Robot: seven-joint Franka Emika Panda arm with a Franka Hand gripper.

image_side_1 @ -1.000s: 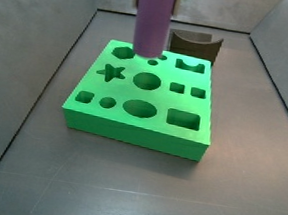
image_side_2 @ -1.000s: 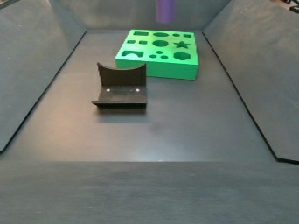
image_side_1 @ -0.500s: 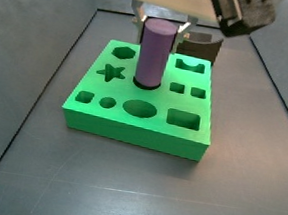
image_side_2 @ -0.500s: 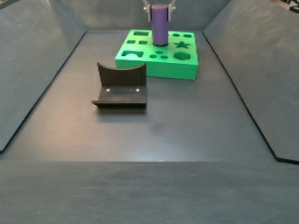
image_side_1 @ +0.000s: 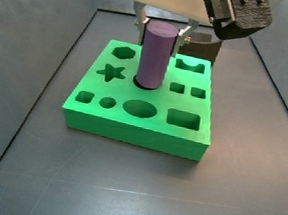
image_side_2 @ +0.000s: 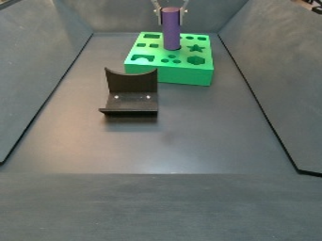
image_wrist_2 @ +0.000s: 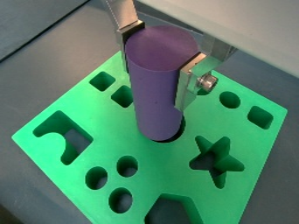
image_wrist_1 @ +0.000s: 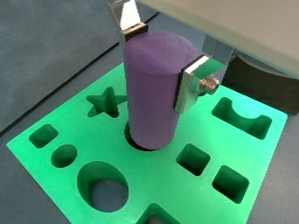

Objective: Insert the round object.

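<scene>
The purple cylinder (image_wrist_1: 159,87) stands upright with its lower end over the round hole of the green block (image_wrist_1: 70,179). It shows the same way in the other wrist view (image_wrist_2: 158,83) and in both side views (image_side_1: 155,55) (image_side_2: 170,28). My gripper (image_wrist_1: 163,54) sits at the cylinder's top, its silver fingers (image_wrist_1: 194,80) pressed on opposite sides of it. The gripper also shows in a wrist view (image_wrist_2: 160,54) and a side view (image_side_1: 166,24). The green block (image_side_1: 140,104) has several shaped holes, including a star (image_wrist_2: 216,157) and a hexagon.
The dark fixture (image_side_2: 130,92) stands on the grey floor beside the green block (image_side_2: 191,68); in a side view it is behind the block (image_side_1: 203,45). Sloped grey walls (image_side_2: 32,85) enclose the floor.
The cylinder has come down with my gripper from above the block to the round hole. Between half a second ago and now it has barely moved.
</scene>
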